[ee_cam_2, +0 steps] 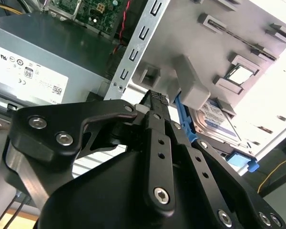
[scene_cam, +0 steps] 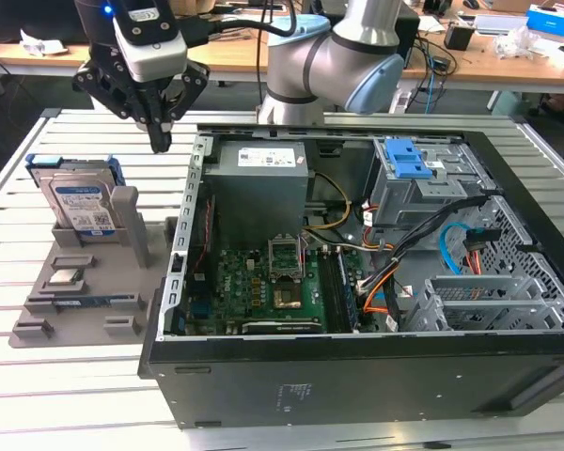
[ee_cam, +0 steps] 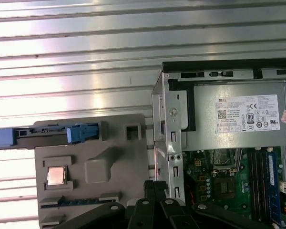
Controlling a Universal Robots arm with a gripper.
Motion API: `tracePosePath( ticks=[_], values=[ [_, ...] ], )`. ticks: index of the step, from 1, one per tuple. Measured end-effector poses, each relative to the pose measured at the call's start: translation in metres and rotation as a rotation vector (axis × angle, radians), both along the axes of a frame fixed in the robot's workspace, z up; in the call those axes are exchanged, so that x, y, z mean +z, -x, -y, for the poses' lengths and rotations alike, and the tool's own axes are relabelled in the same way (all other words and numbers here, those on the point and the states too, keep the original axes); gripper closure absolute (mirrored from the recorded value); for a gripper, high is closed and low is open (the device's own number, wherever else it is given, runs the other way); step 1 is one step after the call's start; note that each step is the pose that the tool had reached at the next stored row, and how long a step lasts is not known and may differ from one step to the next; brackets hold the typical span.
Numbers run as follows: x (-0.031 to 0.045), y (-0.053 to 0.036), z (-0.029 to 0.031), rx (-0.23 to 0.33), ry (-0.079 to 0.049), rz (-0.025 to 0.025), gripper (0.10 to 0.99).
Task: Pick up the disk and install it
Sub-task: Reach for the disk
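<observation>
Nearest you, the big open black metal computer case (scene_cam: 357,385) sits on the slatted silver tabletop (scene_cam: 56,395). Beside it, toward the exterior view's left, lies a flat grey plastic holder (scene_cam: 75,318). The disk (scene_cam: 80,202), a silver metal box with a white-and-blue label and a blue plastic frame, stands upright at the holder's far end. Your black pincer (scene_cam: 158,141) hangs above, between disk and case. Its fingers are pressed together, pinching nothing.
</observation>
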State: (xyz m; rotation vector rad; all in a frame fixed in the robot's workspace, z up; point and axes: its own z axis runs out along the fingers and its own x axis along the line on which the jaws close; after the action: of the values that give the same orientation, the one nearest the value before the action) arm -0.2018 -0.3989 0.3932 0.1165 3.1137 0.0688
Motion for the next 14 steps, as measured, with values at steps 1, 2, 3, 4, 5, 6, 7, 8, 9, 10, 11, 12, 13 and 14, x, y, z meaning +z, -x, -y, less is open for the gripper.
tracePosePath(
  ticks=[1, 2, 3, 4, 5, 6, 7, 8, 9, 10, 11, 12, 13, 14],
  values=[
    [0.0, 0.0019, 0.0, 0.0, 0.0, 0.0, 0.984],
    [0.0, 0.0032, 0.0, 0.0, 0.0, 0.0, 0.984],
    [0.0, 0.0048, 0.0, 0.0, 0.0, 0.0, 0.984],
    [0.0, 0.0062, 0.0, 0.0, 0.0, 0.0, 0.984],
    [0.0, 0.0087, 0.0, 0.0, 0.0, 0.0, 0.984],
    [0.0, 0.0115, 0.0, 0.0, 0.0, 0.0, 0.984],
    [-0.0001, 0.0132, 0.0, 0.0, 0.0, 0.0, 0.984],
    [-0.0001, 0.015, 0.0, 0.0, 0.0, 0.0001, 0.984],
    [-0.0001, 0.017, 0.0, 0.0, 0.0, 0.0, 0.984],
    [-0.0001, 0.019, 0.0, 0.0, 0.0, 0.0, 0.984],
    [0.0, 0.021, 0.0, 0.0, 0.0, -0.0001, 0.984],
    [-0.0001, 0.0224, 0.0, 0.0, 0.0, 0.0, 0.984],
    [-0.0001, 0.0239, 0.0, 0.0, 0.0, 0.0, 0.984],
    [-0.0001, 0.0253, 0.0, 0.0, 0.0, 0.0, 0.984]
  ],
)
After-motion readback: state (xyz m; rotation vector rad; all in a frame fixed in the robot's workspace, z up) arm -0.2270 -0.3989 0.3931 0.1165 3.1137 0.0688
